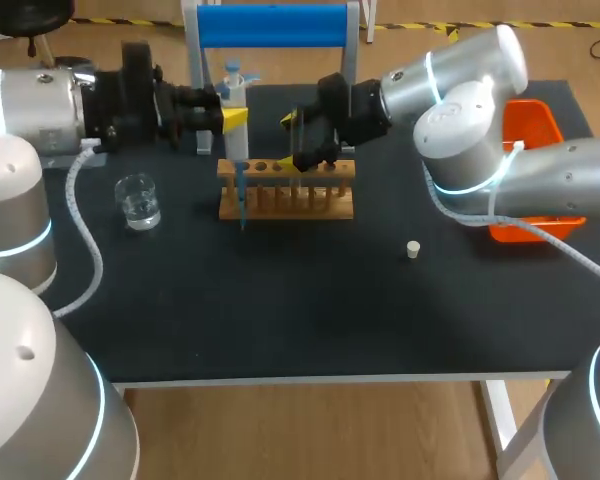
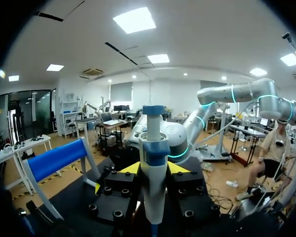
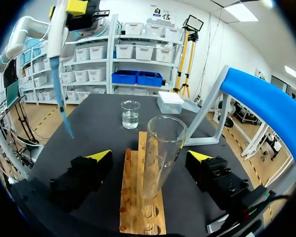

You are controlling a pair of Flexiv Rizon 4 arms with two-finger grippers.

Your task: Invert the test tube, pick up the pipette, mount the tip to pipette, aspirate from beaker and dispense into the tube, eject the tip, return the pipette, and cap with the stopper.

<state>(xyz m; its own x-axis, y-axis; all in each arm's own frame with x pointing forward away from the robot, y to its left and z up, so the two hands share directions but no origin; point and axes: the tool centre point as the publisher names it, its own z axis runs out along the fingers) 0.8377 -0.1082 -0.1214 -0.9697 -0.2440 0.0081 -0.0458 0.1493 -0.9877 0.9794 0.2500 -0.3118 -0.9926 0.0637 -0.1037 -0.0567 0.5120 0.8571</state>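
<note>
Glass: one tube (image 3: 160, 153) stands in one rack (image 3: 129, 207) between the right gripper's (image 3: 150, 157) wide-open fingers, touching neither; one beaker (image 3: 130, 114) ahead. Left gripper (image 2: 154, 169) fingers clamp one pipette (image 2: 153, 143). One stopper (image 1: 413, 249) lies apart.

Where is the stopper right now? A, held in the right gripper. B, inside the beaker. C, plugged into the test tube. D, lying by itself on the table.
D: the stopper sits alone on the dark table, apart from the wooden rack and touching nothing else.
</note>
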